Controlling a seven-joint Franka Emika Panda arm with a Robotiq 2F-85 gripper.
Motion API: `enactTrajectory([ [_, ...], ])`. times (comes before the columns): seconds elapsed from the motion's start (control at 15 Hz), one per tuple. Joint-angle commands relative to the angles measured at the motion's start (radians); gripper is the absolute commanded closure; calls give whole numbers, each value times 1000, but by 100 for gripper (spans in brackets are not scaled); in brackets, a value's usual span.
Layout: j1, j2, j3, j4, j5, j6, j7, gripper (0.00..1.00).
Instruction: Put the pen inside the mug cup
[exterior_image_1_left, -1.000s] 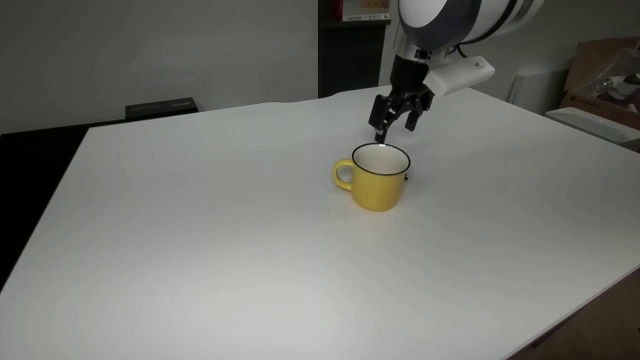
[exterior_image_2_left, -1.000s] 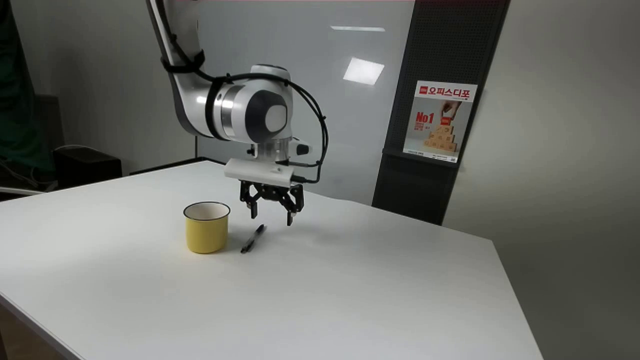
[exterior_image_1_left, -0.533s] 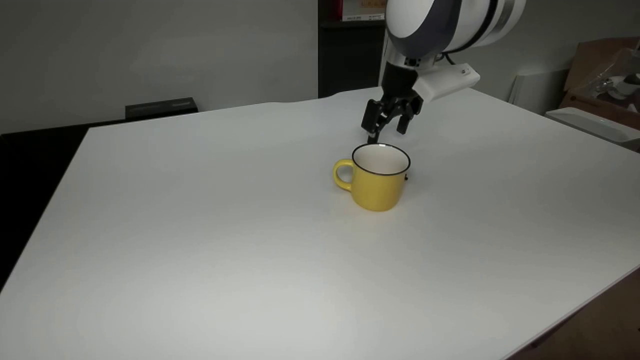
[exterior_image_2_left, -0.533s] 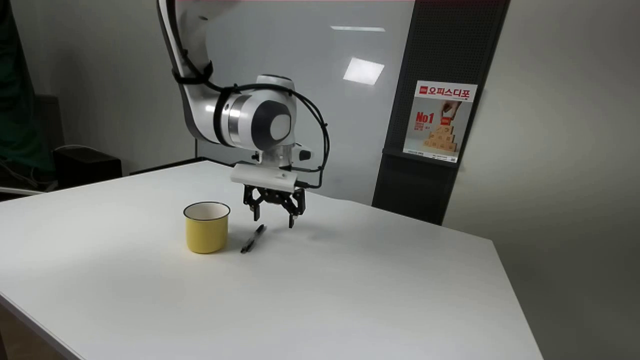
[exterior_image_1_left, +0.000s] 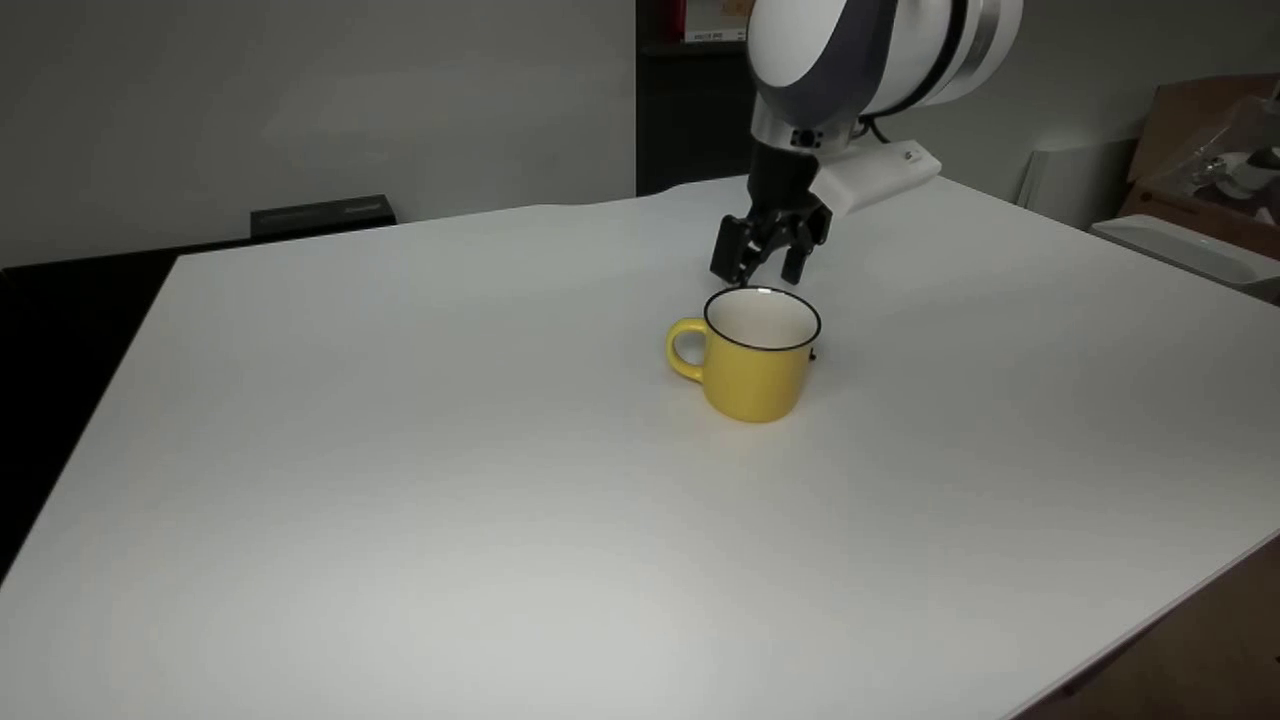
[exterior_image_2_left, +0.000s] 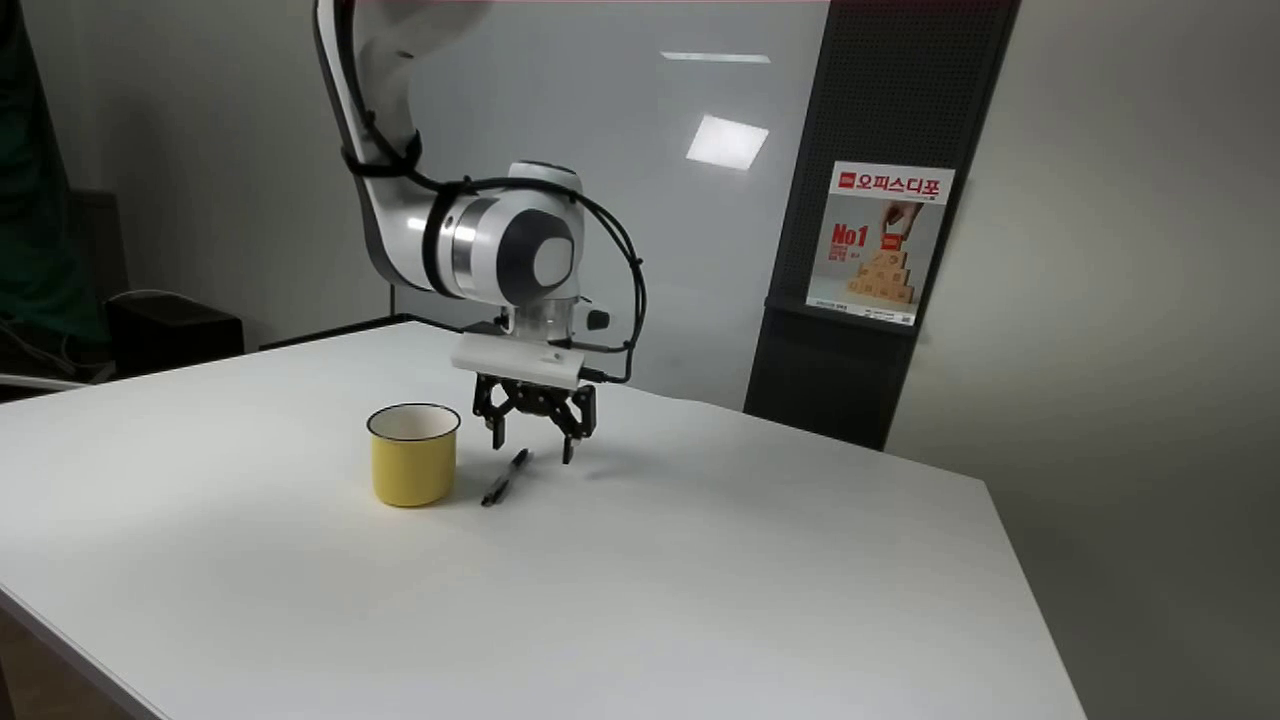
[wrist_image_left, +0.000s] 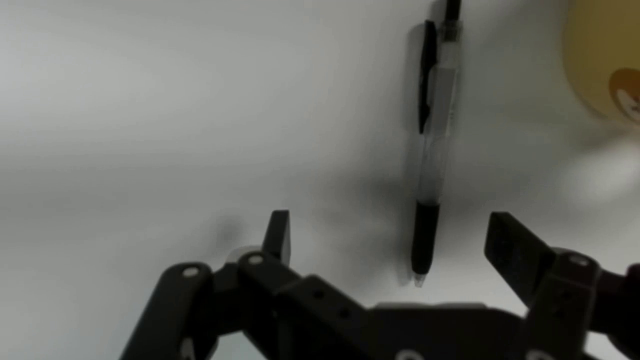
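Note:
The pen (exterior_image_2_left: 505, 478) lies flat on the table beside the mug in an exterior view. In the wrist view the pen (wrist_image_left: 434, 155) has a clear barrel, black clip and black grip. In an exterior view only a small dark end of the pen (exterior_image_1_left: 812, 355) shows past the mug. The yellow mug cup (exterior_image_1_left: 757, 380) stands upright; it also shows in an exterior view (exterior_image_2_left: 412, 470) and at the wrist view's upper right (wrist_image_left: 600, 55). My gripper (exterior_image_2_left: 533, 448) is open and empty above the table. In the wrist view the pen's tip end lies between the gripper's fingertips (wrist_image_left: 391, 227), nearer the right finger.
The white table (exterior_image_2_left: 700, 580) carries the mug and pen. The mug handle (exterior_image_1_left: 683, 350) points left in an exterior view. A whiteboard (exterior_image_2_left: 600, 80) and a dark panel with a poster (exterior_image_2_left: 880, 245) stand behind the table. A cardboard box (exterior_image_1_left: 1200, 190) stands beyond the table edge.
My gripper has moved lower, shifting left in an exterior view, and is closer to the pen. It stays open. The pen and mug have not moved.

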Motion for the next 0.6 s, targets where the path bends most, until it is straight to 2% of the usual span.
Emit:
enactTrajectory([
  [0.0, -4, 27, 5, 45, 18, -35, -7, 0],
  [0.27, -3, 37, 9, 50, 25, -50, -10, 0],
  [0.33, -2, 38, 10, 50, 24, -50, -10, 25],
  [0.4, -2, 39, 11, 50, 23, -51, -12, 26],
  [0.53, -3, 41, 13, 50, 23, -49, -13, 40],
])
